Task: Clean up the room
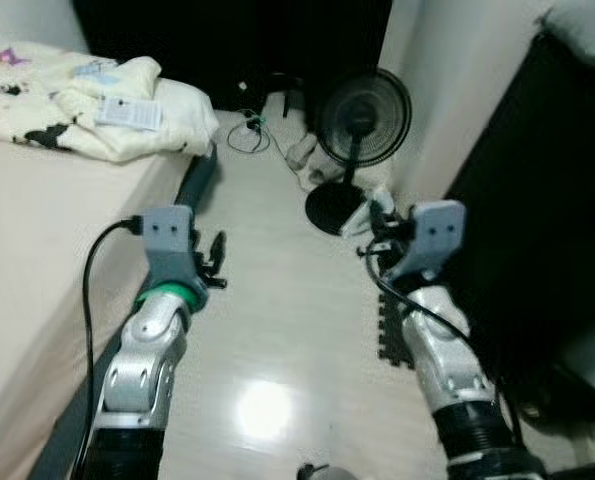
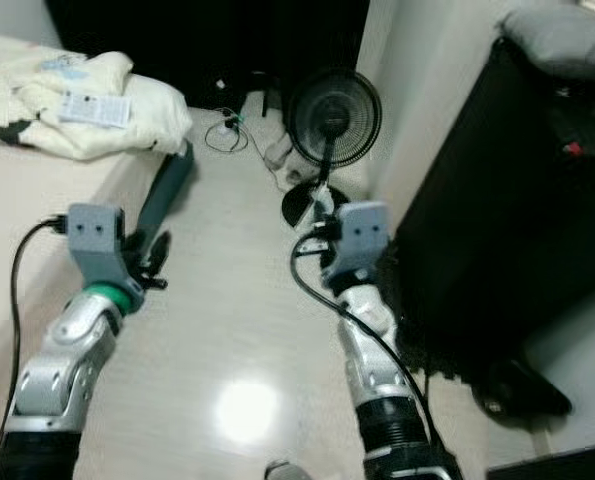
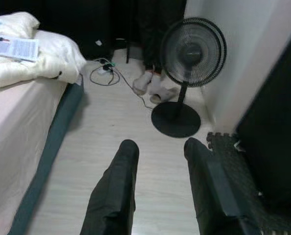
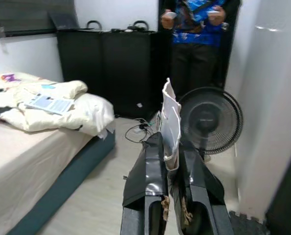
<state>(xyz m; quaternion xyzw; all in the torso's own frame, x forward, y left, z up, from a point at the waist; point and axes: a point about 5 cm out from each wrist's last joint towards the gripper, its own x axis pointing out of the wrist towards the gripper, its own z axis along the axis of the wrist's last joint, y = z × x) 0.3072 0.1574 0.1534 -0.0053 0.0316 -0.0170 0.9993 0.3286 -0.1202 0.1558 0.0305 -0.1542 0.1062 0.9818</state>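
My right gripper (image 4: 170,142) is shut on a flat white piece of paper or wrapper (image 4: 170,125) that stands up between its black fingers; in the left eye view that gripper (image 1: 375,222) is raised over the floor near the fan. Over the floor beside the bed hangs my left gripper (image 3: 157,149), open with nothing between its fingers (image 3: 121,171); it also appears in the left eye view (image 1: 215,262). A cream blanket (image 1: 117,115) with a leaflet (image 1: 129,112) on it lies bunched on the bed (image 1: 37,230).
A black standing fan (image 1: 359,130) stands on the floor ahead, with cables (image 1: 249,135) and a plug strip behind it. A person (image 4: 196,34) stands at the back by dark cabinets (image 4: 111,68). A black cabinet (image 1: 537,220) and foam mat (image 1: 389,335) are on the right.
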